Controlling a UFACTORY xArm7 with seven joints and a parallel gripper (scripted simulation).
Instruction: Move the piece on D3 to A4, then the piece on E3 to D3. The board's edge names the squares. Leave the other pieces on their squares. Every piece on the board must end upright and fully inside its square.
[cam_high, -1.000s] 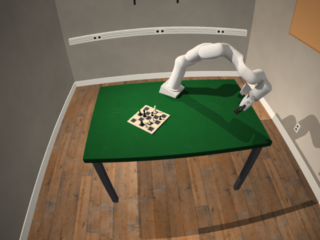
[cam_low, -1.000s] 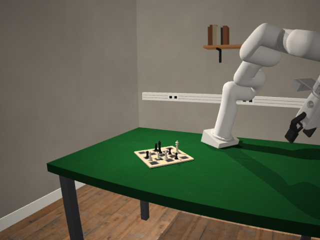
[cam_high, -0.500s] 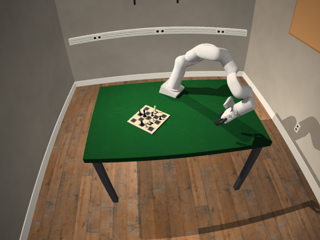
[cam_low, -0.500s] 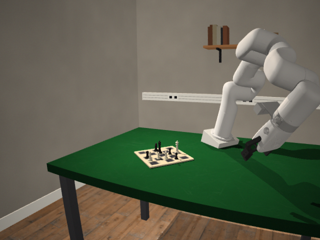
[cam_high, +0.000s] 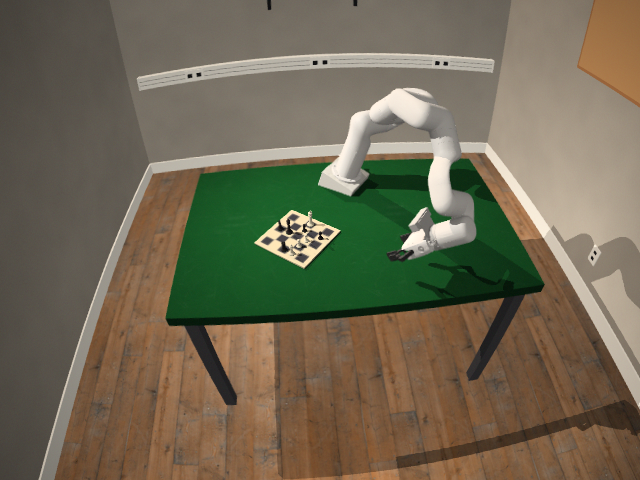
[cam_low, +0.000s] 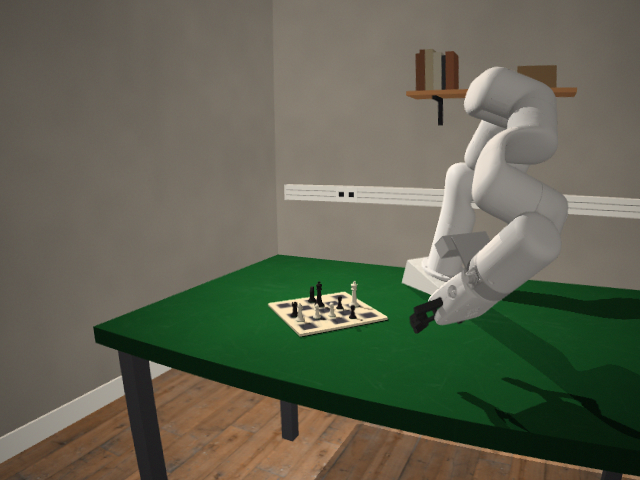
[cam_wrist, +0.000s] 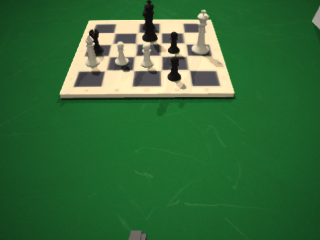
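Fingers: spread (cam_high: 393, 255) (cam_low: 422, 321), with nothing between; we have them above the desk (cam_high: 232, 289) (cam_low: 232, 351) (cam_wrist: 150, 200), well apart from the board (cam_high: 261, 242) (cam_low: 303, 332) (cam_wrist: 150, 92).
D3 and E3 pieces: on the board, but which ones we cannot tell (edge marks too faint for us).
Neighbours: a tall white king (cam_high: 310, 219) (cam_low: 354, 293) (cam_wrist: 201, 39) and small black pawn (cam_high: 320, 235) (cam_low: 352, 312) (cam_wrist: 174, 70), both upright.

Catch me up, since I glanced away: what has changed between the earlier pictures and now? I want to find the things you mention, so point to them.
The arm has swung its open gripper (cam_high: 398, 250) (cam_low: 428, 318) leftward in the top view, much closer to the chessboard (cam_high: 279, 255) (cam_low: 343, 327) (cam_wrist: 150, 93), though still off to its side. Nothing was taken hold of or let go. The board and the arm's base (cam_high: 328, 180) (cam_low: 412, 276) stayed put; no piece visibly moved.
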